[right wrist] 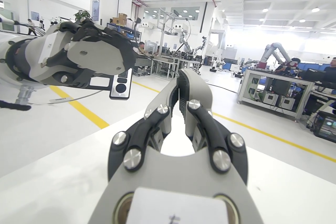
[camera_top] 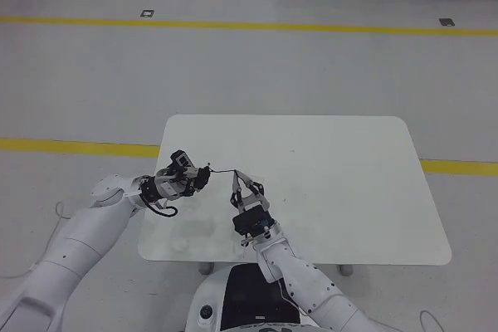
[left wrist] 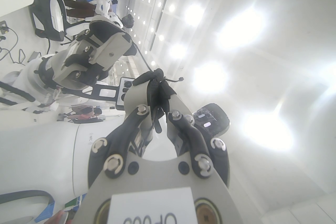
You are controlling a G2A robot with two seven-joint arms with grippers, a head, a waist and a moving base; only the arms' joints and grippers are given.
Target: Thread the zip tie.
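our left pincer [left wrist: 157, 82] is clamped on the zip tie [camera_top: 221, 171], up in the air over the near left part of the table [camera_top: 340, 166]. the strap's long axis runs sideways to the right pincer [right wrist: 180, 76], which is pressed together at its far end. we cannot tell whether it pinches the strap.

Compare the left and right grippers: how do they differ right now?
Grip: the left gripper is shut on the zip tie, with a short end poking past it. The right gripper is shut with the tie reaching its tips, but a pinch is unclear.
Look: the left's fingertips are wrapped in black, while the right's pads are bare and ribbed.
Pose: the left points sideways toward the right, which points forward.
Shared: both are shut, over the table.
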